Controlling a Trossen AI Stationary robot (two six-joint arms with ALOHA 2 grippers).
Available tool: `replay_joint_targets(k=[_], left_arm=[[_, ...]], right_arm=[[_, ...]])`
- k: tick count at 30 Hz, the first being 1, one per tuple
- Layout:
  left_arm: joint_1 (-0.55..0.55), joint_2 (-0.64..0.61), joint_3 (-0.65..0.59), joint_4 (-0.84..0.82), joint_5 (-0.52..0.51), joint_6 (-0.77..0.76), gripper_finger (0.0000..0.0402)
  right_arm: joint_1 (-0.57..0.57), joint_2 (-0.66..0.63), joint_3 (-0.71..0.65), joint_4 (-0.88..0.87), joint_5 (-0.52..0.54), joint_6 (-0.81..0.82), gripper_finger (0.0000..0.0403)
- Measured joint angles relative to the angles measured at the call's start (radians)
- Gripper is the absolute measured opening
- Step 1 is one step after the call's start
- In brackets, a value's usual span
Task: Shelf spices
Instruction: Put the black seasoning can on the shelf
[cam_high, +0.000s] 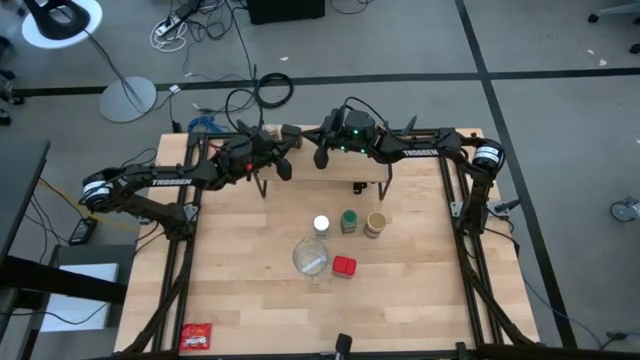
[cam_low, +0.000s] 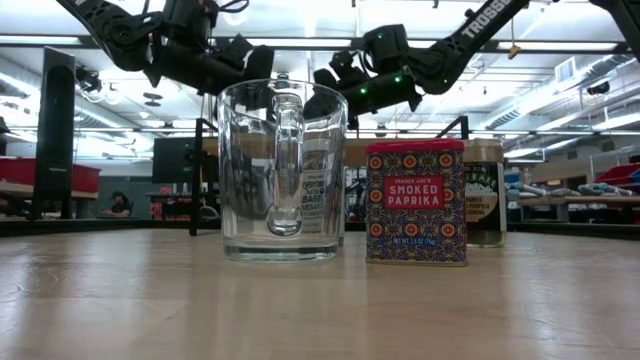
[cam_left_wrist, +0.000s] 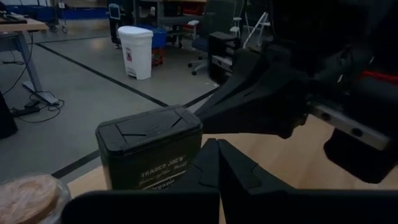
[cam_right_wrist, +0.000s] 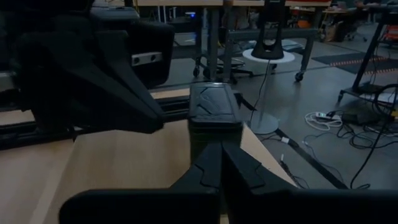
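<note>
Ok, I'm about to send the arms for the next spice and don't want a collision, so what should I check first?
1. Left claw empty: ok, shut on nothing and pointing at the dark green tin.
2. Right claw empty: ok, shut on nothing and facing the same tin.
3. Claws open for a grasp: not ok, both are shut.
4. Dark green tin upright: ok.
5. White-lidded jar, green-lidded jar and tan-lidded jar upright on the table in front of the shelf: ok.
6. Red tin upright beside the glass mug: ok.
</note>
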Motion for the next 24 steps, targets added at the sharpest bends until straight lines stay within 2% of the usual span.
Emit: replay_joint_targets(k=[14, 24], left_arm=[[-0.011, 0.0, 0.0, 0.042, 0.0, -0.003, 0.0001], [-0.011, 0.0, 0.0, -0.06, -0.001, 0.046, 0.0001]], right_arm=[[-0.018, 0.0, 0.0, 0.001, -0.016, 0.005, 0.0], [0.009, 0.0, 0.0, -0.005, 0.022, -0.01, 0.0]])
